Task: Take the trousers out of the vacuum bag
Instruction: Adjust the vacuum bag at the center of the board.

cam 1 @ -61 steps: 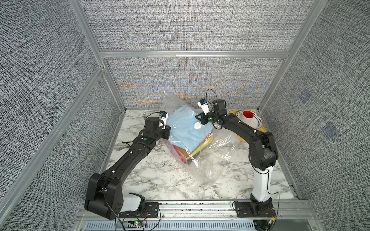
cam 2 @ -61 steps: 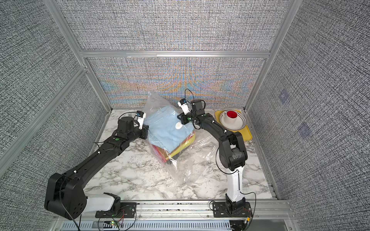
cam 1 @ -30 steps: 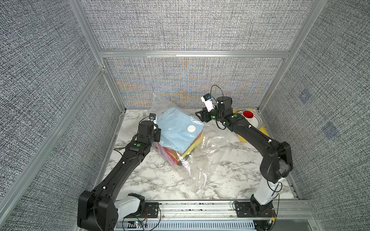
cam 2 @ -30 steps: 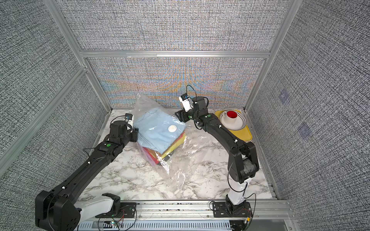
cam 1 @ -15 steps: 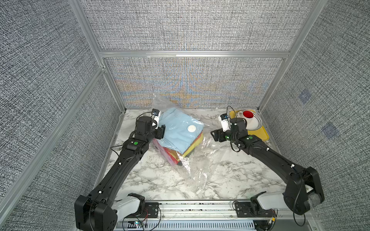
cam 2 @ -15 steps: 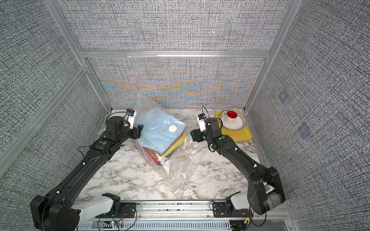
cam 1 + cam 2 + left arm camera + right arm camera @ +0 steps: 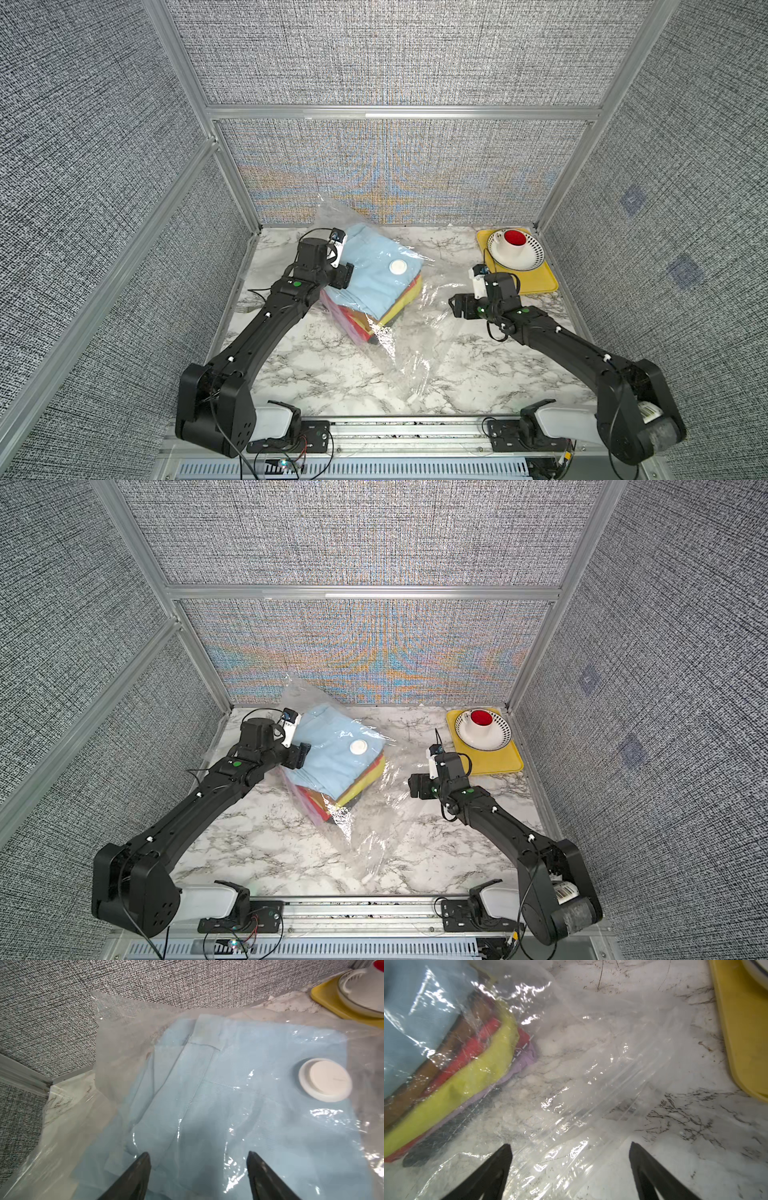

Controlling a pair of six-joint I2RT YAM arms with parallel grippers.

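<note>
Clear vacuum bag (image 7: 399, 353), trousers (image 7: 374, 278) stacked just left of the bench's (image 7: 316, 374) centre, trails its flat edge frontward; left tool (image 7: 198, 1153) and right tool (image 7: 570, 1145) gape, gripping nothing.

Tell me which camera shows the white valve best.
The left wrist view: the valve is large and sharp, over the light blue trousers. Both top views show a tiny white disc; the right wrist view misses it.

Trousers (image 7: 332, 766) stacked inside vacuum bag (image 7: 370, 833), just left of centre on marble table (image 7: 257, 845).
Left gripper (image 7: 301, 755) over stack's left edge, left of white valve (image 7: 357, 747); right gripper (image 7: 414, 786) at bag's right edge. Yellow tray (image 7: 500, 762) with bowl (image 7: 482, 734) far right.
</note>
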